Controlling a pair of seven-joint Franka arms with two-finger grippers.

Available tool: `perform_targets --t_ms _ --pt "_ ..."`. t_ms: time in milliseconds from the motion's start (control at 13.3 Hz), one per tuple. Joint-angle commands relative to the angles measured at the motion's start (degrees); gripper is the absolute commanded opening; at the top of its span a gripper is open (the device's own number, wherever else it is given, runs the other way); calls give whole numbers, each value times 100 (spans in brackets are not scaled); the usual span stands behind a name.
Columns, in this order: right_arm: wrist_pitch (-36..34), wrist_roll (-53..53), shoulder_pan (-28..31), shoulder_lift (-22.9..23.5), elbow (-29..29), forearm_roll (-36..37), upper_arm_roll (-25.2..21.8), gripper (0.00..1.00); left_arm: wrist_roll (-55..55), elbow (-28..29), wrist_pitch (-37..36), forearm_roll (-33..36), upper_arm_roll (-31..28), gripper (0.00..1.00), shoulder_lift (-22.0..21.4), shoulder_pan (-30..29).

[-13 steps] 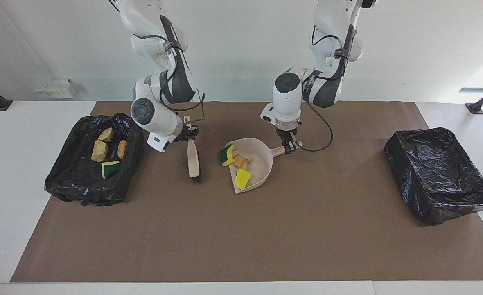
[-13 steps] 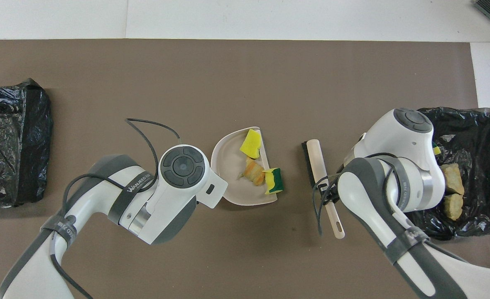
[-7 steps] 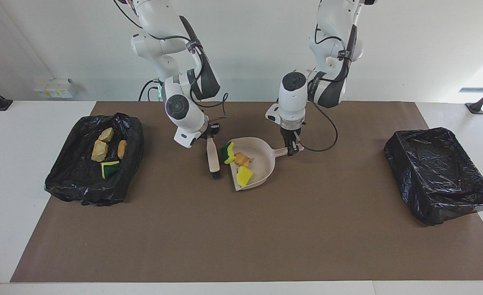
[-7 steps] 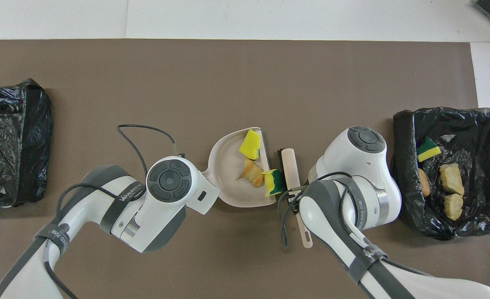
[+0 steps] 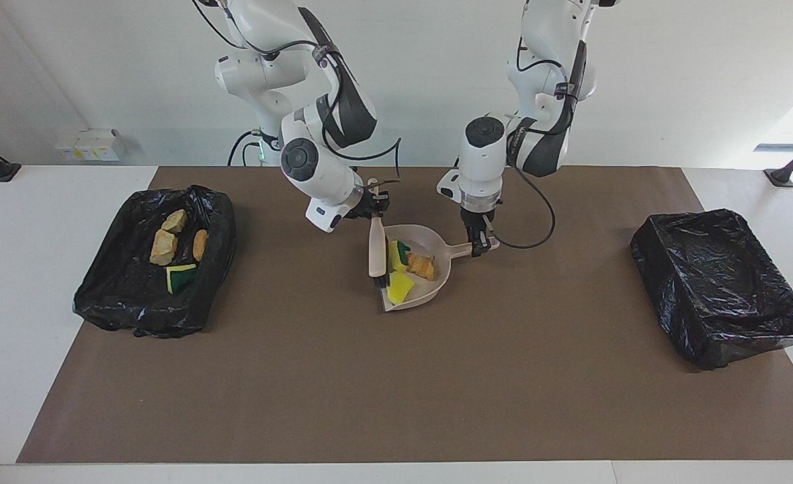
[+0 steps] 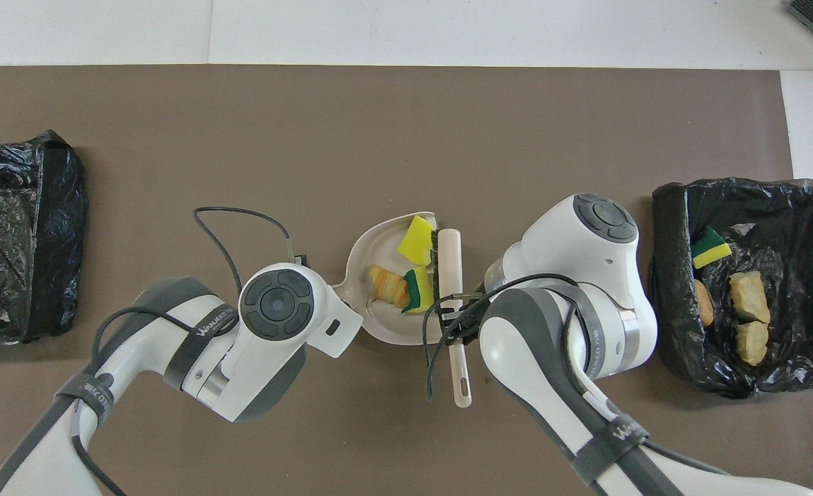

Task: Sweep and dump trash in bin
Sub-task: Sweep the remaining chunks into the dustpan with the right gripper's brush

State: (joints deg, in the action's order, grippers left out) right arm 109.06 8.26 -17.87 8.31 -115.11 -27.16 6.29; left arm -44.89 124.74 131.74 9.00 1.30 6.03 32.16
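Overhead view: brush [image 6: 449, 265] lengthwise along dustpan [image 6: 379, 324] mouth

My two tools crowd the middle of the worktop [image 5: 396, 403]. My left tool [image 5: 479, 245] is clamped on the dustpan [image 5: 437, 252] handle, and its arm and looping cable [image 5: 537, 228] block the way in from that end. My right tool [image 5: 374, 210] grips the brush [image 5: 376, 252], which lies across the dustpan's open mouth and closes it off; the scraps [image 5: 406, 265] sit boxed in between brush and pan wall. The brown mat farther from me than the dustpan is bare, with wide passage there. Toward each end stands a black-lined bin [image 5: 148, 269], [image 5: 719, 289], with open mat between each bin and the dustpan.
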Motion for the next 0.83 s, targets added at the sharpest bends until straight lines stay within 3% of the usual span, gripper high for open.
perform_targets --t_ms 0,226,526,752 --pt "-131 53 29 -66 -2 17 -13 0 -317 147 142 -12 19 0 -32 -271" --pt "-463 35 55 -136 129 632 -13 0 -563 129 150 -353 19 0 -14 -429" --pt "-1560 106 169 -320 559 1492 -66 0 -907 77 98 -575 19 0 -23 -674" --pt "-2238 36 809 -514 761 1758 -66 0 -1223 -554 -655 -636 19 0 -32 -956"
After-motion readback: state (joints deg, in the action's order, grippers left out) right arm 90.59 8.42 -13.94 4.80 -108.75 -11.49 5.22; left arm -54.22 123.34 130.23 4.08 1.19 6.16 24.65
